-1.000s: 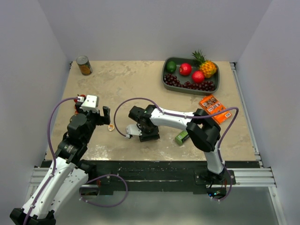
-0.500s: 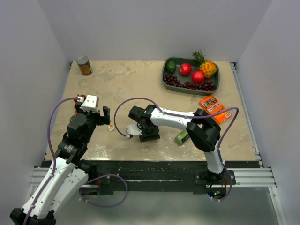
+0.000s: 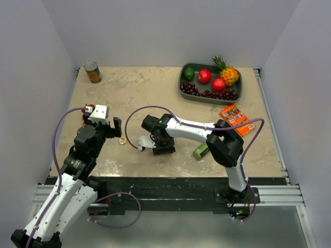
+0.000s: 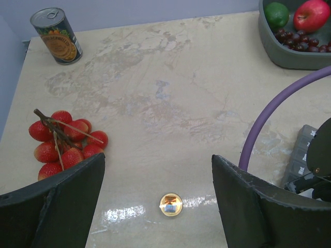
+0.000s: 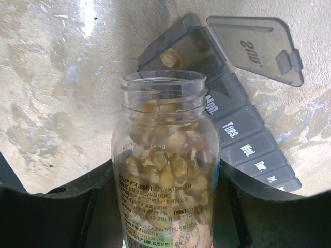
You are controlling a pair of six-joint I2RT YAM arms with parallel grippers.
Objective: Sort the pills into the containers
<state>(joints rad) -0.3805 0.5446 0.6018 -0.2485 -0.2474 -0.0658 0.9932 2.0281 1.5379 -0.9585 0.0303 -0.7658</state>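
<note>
My right gripper (image 5: pixel 163 199) is clamped on the uncapped bottle (image 5: pixel 164 227) full of pills (image 5: pixel 166 161), its mouth just short of the pill box (image 5: pixel 243 135) ahead, whose end lid (image 5: pixel 253 44) is flipped up with one pill inside, while my left gripper (image 4: pixel 158 199) hangs wide open over a small gold disc (image 4: pixel 170 204).

Beige marbled tabletop (image 3: pixel 155 93), pale walls (image 3: pixel 165 31)

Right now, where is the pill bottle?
In the right wrist view, the pill bottle is clamped in the right gripper, its mouth beside the open end of the pill box.
</note>
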